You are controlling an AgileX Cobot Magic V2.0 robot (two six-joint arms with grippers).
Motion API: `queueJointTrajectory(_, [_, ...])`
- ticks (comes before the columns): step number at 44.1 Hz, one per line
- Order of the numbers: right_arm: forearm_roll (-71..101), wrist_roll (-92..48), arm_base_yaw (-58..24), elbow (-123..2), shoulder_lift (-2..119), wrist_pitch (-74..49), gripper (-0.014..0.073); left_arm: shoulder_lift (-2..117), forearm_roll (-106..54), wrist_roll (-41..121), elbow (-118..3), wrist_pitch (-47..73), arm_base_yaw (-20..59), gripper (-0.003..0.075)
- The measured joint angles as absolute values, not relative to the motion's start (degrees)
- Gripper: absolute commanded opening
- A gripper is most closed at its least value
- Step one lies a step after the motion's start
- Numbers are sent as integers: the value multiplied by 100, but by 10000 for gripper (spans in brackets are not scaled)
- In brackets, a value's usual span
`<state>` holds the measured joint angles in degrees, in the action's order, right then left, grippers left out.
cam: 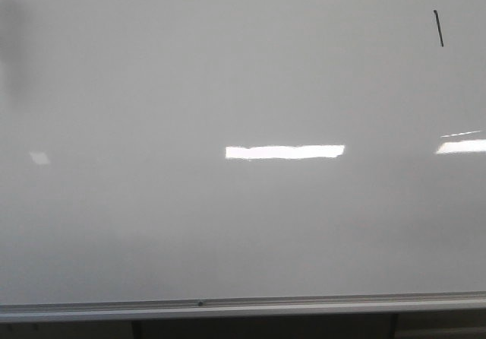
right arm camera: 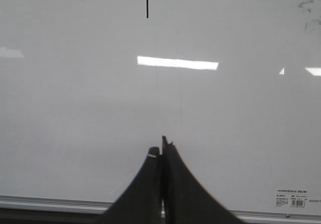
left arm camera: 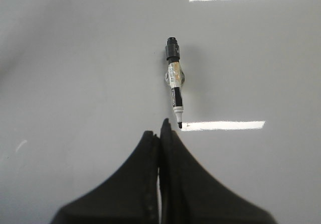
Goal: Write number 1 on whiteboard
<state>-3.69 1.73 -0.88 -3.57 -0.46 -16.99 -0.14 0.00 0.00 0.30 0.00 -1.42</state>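
Observation:
The whiteboard (cam: 228, 88) fills the front view, glossy white-grey with a silver frame rail along its lower edge. The number 1 (cam: 438, 28) is a short, slightly slanted black stroke at the board's upper right; it also shows in the right wrist view (right arm camera: 147, 2). In the left wrist view a black-and-white marker (left arm camera: 174, 86) hangs on the board in a clip, tip down, just beyond my left gripper (left arm camera: 159, 131), which is shut and empty. My right gripper (right arm camera: 159, 148) is shut and empty, facing the board below the stroke. Neither gripper shows in the front view.
Bright rectangular light reflections (cam: 285, 152) lie across the board. The silver frame rail (right arm camera: 50, 202) runs behind my right gripper, with a small label sticker (right arm camera: 292, 197) at the board's corner. Faint smudges (right arm camera: 307, 5) mark the board's far part.

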Motion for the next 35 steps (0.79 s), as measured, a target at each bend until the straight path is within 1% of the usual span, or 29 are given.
queueJointTrajectory(5, [-361, 173, -23, 96, -59, -1052, -69, -14, 0, 0, 30, 0, -142, -19])
queueJointTrajectory(10, [-344, 182, -13, 160, -59, -659, -69, -14, 0, 0, 30, 0, -142, -19])
queueJointTrajectory(35, [-308, 182, -13, 160, -59, -40, -69, -14, 0, 0, 30, 0, -142, -19])
